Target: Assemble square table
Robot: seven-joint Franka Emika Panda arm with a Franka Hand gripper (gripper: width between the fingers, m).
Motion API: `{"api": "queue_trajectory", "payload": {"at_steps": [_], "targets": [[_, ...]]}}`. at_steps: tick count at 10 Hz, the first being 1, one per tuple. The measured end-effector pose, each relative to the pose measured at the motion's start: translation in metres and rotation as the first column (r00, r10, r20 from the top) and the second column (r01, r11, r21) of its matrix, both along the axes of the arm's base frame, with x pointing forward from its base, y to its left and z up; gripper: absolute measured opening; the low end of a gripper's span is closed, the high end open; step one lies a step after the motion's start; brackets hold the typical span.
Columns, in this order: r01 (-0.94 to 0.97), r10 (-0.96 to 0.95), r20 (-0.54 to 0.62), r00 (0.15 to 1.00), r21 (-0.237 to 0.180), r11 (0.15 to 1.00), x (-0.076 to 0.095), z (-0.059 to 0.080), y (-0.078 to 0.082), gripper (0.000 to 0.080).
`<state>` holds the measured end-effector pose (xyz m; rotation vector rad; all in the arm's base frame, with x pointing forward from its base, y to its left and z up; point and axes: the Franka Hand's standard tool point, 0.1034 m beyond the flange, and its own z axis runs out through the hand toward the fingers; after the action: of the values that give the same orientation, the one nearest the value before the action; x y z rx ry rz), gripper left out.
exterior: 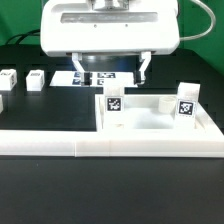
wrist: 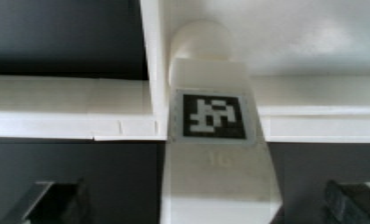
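The claw [exterior: 113, 68] hangs with its two fingers [exterior: 147, 68] apart and nothing between them, above the slab's left standing leg. In front of the marker board, toward the exterior view's right, the one square slab [exterior: 150, 122] lies just behind the long white wall [exterior: 60, 145]. Two tagged legs stand upright on the slab: a leg [exterior: 115, 101] at its left side and a second leg [exterior: 186, 100] at its right. Two loose legs [exterior: 37, 78] lie at the exterior view's left, well apart from the slab.
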<state>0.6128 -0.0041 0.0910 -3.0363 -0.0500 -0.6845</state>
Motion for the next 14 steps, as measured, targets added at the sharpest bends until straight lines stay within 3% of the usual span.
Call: {"api": "queue_trajectory", "payload": {"at_steps": [2, 3, 4, 6, 9, 11, 14], "targets": [[-0.004, 0.006, -0.083, 0.997, 0.029, 1.0, 0.013, 0.004, -0.002, 0.0649], [-0.008, 0.013, -0.11, 0.994, 0.039, 0.999, 0.014, 0.002, 0.001, 0.0649], [0.002, 0.015, -0.22, 0.975, 0.077, 0.997, 0.008, -0.002, 0.009, 0.0649], [0.001, 0.03, -0.292, 0.956, 0.105, 0.995, 0.016, -0.006, 0.015, 0.0649], [0.019, 0.011, -0.299, 0.954, 0.096, 0.995, 0.014, -0.019, 0.005, 0.0649], [0.038, -0.007, -0.316, 0.949, 0.092, 0.995, 0.015, -0.012, 0.011, 0.0649], [0.034, -0.007, -0.313, 0.95, 0.081, 0.996, 0.009, -0.016, -0.002, 0.0649]]}}
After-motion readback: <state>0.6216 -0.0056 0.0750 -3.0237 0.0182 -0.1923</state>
